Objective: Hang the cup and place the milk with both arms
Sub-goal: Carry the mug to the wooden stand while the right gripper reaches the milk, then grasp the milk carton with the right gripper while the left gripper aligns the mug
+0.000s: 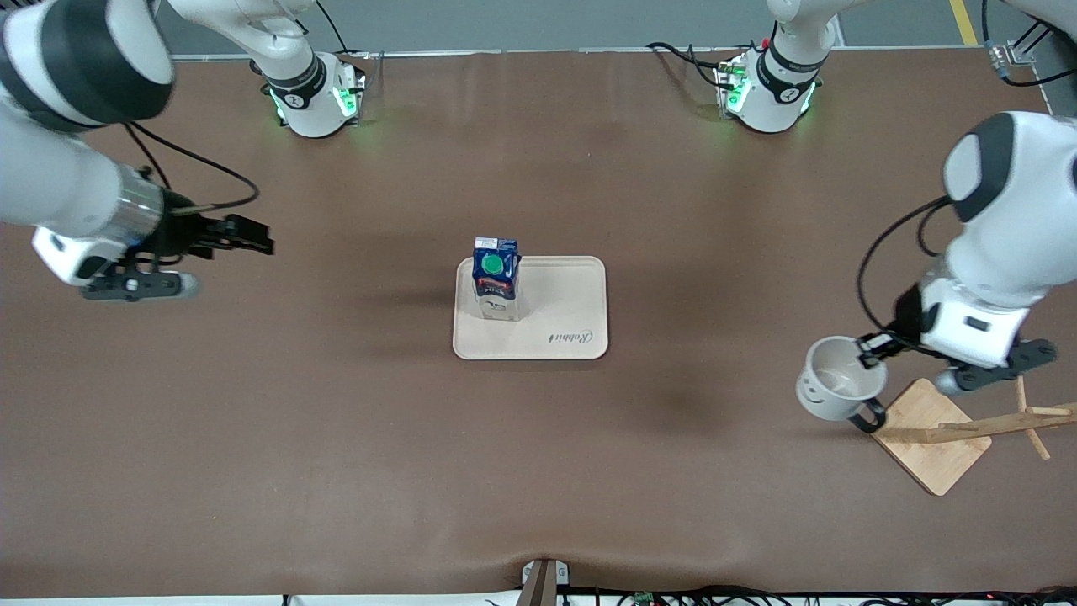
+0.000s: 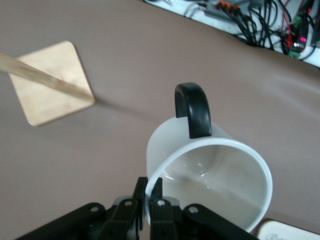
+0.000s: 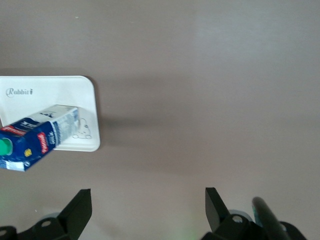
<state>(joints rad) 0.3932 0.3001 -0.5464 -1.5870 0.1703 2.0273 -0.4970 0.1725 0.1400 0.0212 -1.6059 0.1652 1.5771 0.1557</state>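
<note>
Milk [image 1: 496, 278] stands upright on a pale tray [image 1: 562, 332] at the middle of the brown counter [image 1: 336, 421], on the tray's end toward the right arm. The right pincer [image 1: 252, 236] hangs over bare counter at the right arm's end, well apart from the carton, its fingers [image 3: 77, 210] spread wide and holding nothing. The left pincer [image 1: 871, 349], over the left arm's end, pinches the rim of the cup [image 1: 837, 379], fingers [image 2: 150, 200] pressed on the wall. The white mug is tilted, its black handle [image 2: 192, 107] just beside the wooden rack [image 1: 938, 433] and its slanted peg [image 1: 984, 427].
</note>
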